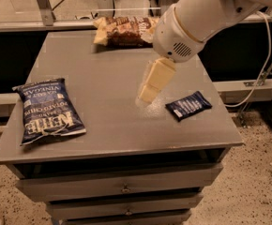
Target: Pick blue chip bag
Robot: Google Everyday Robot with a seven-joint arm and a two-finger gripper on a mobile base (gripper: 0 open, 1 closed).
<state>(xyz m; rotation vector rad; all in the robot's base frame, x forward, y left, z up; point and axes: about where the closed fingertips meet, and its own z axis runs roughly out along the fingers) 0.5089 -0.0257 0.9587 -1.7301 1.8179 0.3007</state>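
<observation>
The blue chip bag (49,110) lies flat near the left front edge of the grey cabinet top (112,74), its white "KETTLE" lettering upside down to the camera. My gripper (150,92) hangs from the white arm above the middle of the top, well to the right of the bag and apart from it. It holds nothing that I can see.
A small flat dark blue packet with white stripes (188,105) lies right of the gripper near the right edge. A brown and yellow bag (124,30) lies at the back edge, partly behind the arm. Drawers sit below the top. A white cable hangs at the right.
</observation>
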